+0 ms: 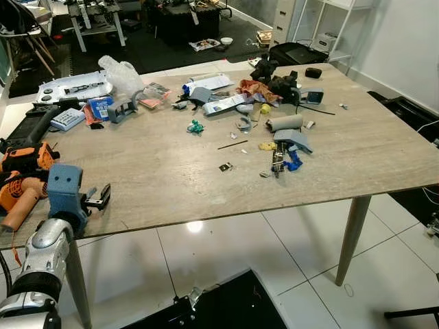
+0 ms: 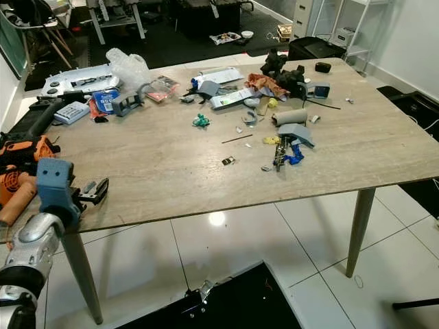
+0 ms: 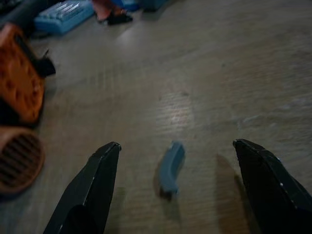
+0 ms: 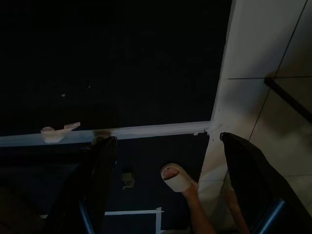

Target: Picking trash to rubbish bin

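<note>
So I'm standing at the near-left corner of the wooden table (image 1: 171, 171), and my left gripper (image 3: 175, 190) is hovering low over the tabletop with its fingers spread wide apart, holding nothing. Right between them on the wood lies a small curved blue scrap (image 3: 170, 168), not touching either finger as far as I can see. From my head it's the same story: the blue wrist block (image 1: 65, 188) sits over that corner with the black fingers (image 1: 99, 197) poking out along the table.

Just beside the gripper, toward the table's left edge, there's an orange power tool (image 1: 24, 175) and its round vented end (image 3: 17, 163). Further back along that edge is a light blue box (image 1: 67, 118) and a white tray (image 1: 72, 87) with tools on it.

Most of the trash is well apart from my gripper, across the far half of the table: a crumpled clear plastic bag (image 1: 122, 72), a green bit (image 1: 195, 127), a cardboard tube (image 1: 285, 123), some grey and blue pieces (image 1: 291, 147), an orange-brown rag (image 1: 255, 89) and a clump of black stuff (image 1: 278, 79).

My right gripper (image 4: 168, 180) hangs down off the table with its fingers wide apart too, nothing in them. Below it there's dark mat, white tile (image 4: 273, 58), and a person's foot in a pale slipper (image 4: 178, 178).
</note>
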Robot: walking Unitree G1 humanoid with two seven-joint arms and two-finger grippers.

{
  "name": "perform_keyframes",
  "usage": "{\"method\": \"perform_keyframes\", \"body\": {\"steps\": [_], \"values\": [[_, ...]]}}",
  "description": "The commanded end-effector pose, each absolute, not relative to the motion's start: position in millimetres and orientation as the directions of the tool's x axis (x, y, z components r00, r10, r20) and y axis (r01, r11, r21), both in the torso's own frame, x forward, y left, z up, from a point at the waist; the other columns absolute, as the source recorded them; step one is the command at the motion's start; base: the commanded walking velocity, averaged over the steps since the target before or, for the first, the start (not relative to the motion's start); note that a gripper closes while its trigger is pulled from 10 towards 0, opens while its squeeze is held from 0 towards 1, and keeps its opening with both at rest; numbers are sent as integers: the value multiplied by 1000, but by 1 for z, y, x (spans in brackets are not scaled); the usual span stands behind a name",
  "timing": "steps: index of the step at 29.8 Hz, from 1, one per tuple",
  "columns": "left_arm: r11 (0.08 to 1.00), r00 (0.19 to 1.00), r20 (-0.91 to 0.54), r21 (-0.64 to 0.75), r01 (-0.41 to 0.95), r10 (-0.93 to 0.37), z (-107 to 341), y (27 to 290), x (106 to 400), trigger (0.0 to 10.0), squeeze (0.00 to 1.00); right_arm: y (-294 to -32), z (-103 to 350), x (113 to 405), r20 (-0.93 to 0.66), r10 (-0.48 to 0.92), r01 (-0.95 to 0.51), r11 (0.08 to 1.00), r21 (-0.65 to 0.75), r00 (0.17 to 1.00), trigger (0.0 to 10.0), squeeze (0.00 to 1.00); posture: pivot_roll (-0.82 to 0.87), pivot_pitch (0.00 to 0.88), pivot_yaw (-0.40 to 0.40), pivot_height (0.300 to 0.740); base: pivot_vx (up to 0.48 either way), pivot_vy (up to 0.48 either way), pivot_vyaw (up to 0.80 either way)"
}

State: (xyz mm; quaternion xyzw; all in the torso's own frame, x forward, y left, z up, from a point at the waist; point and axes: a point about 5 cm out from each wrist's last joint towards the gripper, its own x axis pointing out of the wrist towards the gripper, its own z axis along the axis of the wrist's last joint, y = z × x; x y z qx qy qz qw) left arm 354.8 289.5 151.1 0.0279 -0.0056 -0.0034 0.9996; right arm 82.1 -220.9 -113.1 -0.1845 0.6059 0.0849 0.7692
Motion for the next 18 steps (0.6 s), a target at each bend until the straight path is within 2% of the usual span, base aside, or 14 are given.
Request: {"method": "perform_keyframes", "body": {"steps": [1,18], "values": [[999,1000,-17,39,-16,16,145,298,350,10000,0,-212,-117,70,-975,-62,-371,918,-139,212,10000,0,-223,250,74,740,0,0,0],[994,993,-105,96,56,-46,120,256,358,10000,0,-218,-117,64,-976,-77,-365,919,-149,203,10000,0,-251,260,66,740,0,0,0]]}}
